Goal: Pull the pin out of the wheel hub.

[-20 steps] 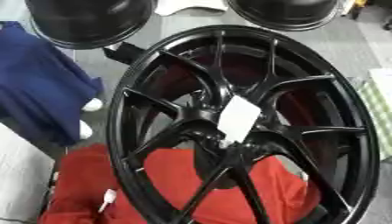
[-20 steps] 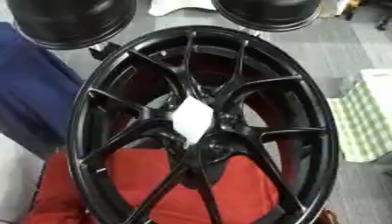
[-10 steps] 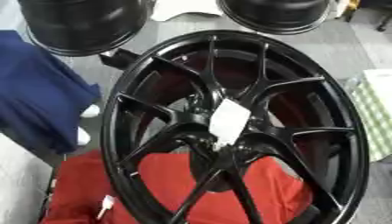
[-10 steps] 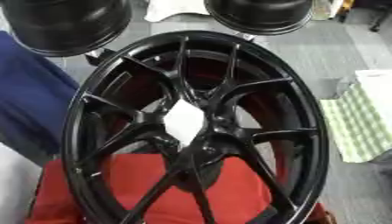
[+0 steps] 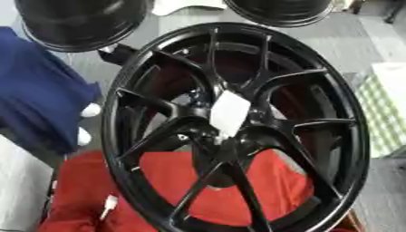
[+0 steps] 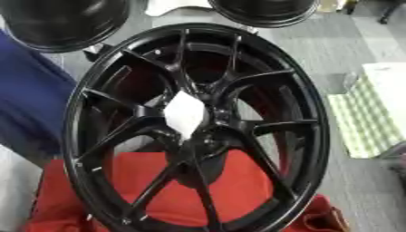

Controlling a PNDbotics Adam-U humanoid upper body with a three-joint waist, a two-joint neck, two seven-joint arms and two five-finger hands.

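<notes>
Neither of your hands shows in either eye view, so you cannot tell how your fingers stand or whether they have hold of anything. With no fingers to place things from, go from the hub outward.

The wheel hub (image 5: 238,152) is black and multi-spoked. It fills most of the frame and stands tilted, with its face toward you. A white diamond-shaped patch (image 5: 229,113) sits over the hub centre, touching the spoke roots. You cannot make out a pin; the centre is too blurred.

Below and behind the lower spokes lies a red cloth (image 5: 166,181), showing through the gaps. A small white tag (image 5: 108,204) lies on it near the rim's lower left.

Left of the wheel is dark blue fabric (image 5: 40,90), with two white rounded shapes (image 5: 91,110) at its edge just beside the rim. You cannot tell what they are.

A white surface (image 5: 20,190) sits in the lower left corner.

Beyond the top of the rim are two more black wheels, one at upper left (image 5: 79,20) and one at upper right (image 5: 277,9).

Right of the wheel, a green-and-white checked cloth (image 6: 364,122) lies on the grey floor (image 6: 341,50).
</notes>
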